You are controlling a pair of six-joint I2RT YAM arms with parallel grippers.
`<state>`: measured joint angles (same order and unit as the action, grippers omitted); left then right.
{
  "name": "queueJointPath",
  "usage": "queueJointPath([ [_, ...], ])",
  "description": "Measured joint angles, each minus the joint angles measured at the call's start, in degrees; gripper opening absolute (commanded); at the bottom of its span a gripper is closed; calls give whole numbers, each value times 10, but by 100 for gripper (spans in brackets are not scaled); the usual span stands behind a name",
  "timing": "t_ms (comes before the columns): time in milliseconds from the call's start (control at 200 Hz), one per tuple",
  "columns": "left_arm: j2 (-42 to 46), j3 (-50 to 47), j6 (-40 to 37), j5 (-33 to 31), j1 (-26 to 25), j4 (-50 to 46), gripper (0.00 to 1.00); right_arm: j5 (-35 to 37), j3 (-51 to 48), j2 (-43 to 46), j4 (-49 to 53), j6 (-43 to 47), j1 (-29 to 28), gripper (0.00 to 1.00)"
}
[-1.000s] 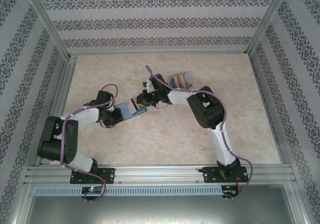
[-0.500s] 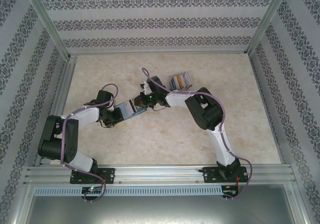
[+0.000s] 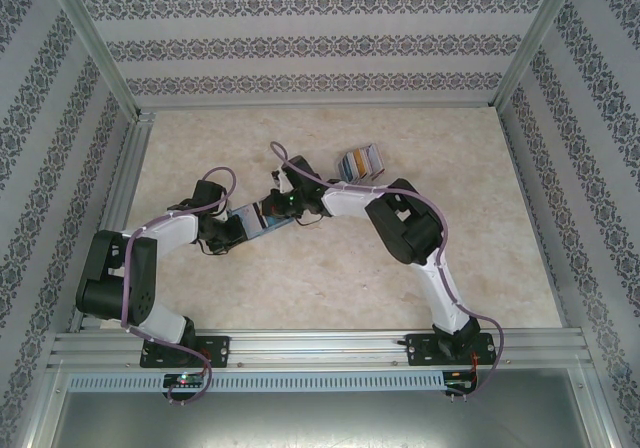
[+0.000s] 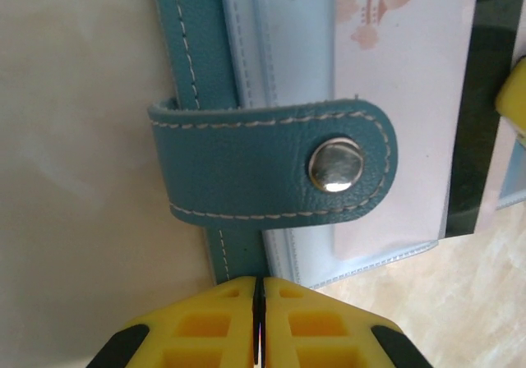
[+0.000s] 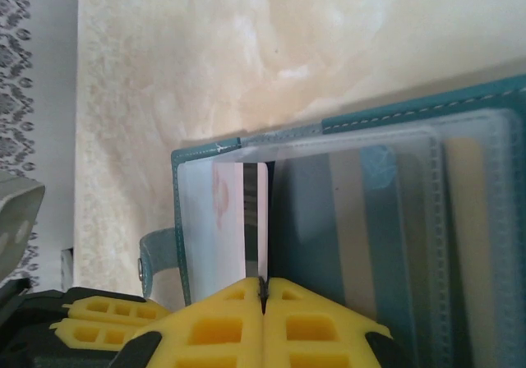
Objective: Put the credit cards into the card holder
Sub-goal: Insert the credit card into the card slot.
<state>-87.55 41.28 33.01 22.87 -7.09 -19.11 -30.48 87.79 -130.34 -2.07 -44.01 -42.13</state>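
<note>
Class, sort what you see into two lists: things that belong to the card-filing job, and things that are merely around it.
Job:
card holder, between the jaws of the left gripper
fanned credit cards
single card, between the jaws of the right gripper

Merely around:
table
patterned walls
metal frame

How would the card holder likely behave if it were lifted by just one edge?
Probably floppy: the card holder looks like soft stitched leather with thin clear sleeves, so its leaves would likely sag or fan apart. Being small and thin, it seems light. The left gripper pinches only its edge, so it might pivot or slip.
</note>
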Motion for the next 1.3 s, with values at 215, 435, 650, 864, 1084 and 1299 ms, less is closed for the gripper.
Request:
queueJointPath([
  [215, 0, 0, 0, 2, 0, 0, 12, 74, 46, 0, 88, 53, -28, 7],
  [435, 0, 0, 0, 2, 1, 0, 12, 117, 75, 0, 135, 76, -45, 10],
  [650, 17, 0, 0, -5, 1, -1, 13, 121, 70, 0, 147, 83, -45, 19],
  [864, 70, 0, -2, -5, 25, -6, 26, 120, 11, 38, 136, 84, -41, 22],
  [1084, 76, 0, 0, 0, 45, -6, 35, 123, -86, 96, 96, 72, -33, 22],
  [1299, 63, 0, 17, 58, 45, 25, 46, 148, -176, 153, 63, 42, -26, 22],
])
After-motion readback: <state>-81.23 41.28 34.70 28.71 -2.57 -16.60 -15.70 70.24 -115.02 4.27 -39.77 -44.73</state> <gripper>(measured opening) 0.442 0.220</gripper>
